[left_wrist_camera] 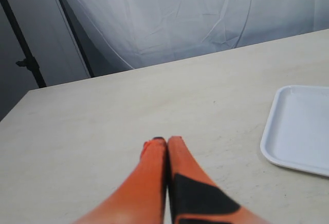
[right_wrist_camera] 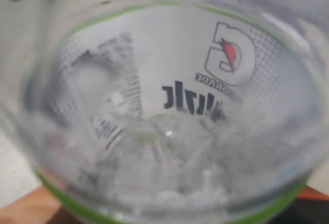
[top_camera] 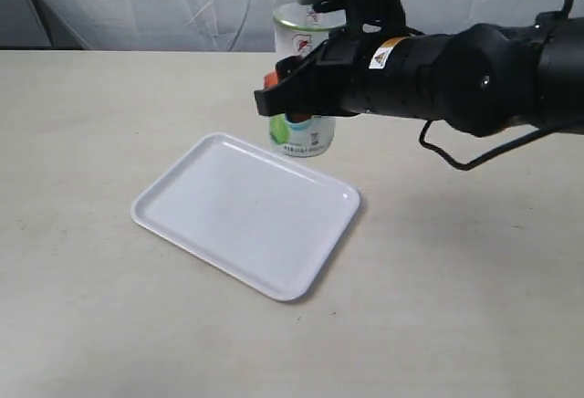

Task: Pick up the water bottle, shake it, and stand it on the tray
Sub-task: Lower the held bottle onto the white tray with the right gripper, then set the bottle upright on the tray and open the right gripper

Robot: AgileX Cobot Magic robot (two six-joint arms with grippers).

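Clear-plastic water bottle (top_camera: 306, 138) is upright in the air above the worktop, near the tray (top_camera: 246, 211), clamped in the right gripper (top_camera: 274, 92). If the grip is loose, shaking could let it slip or tilt.

This is looking like a robot test lab: a white cloth (left_wrist_camera: 180, 13) is hanging as a backdrop behind a plain pale table (top_camera: 91, 307), a dark stand (left_wrist_camera: 25, 62) is rising beside it, and a black robot arm (top_camera: 474, 69) is reaching across.
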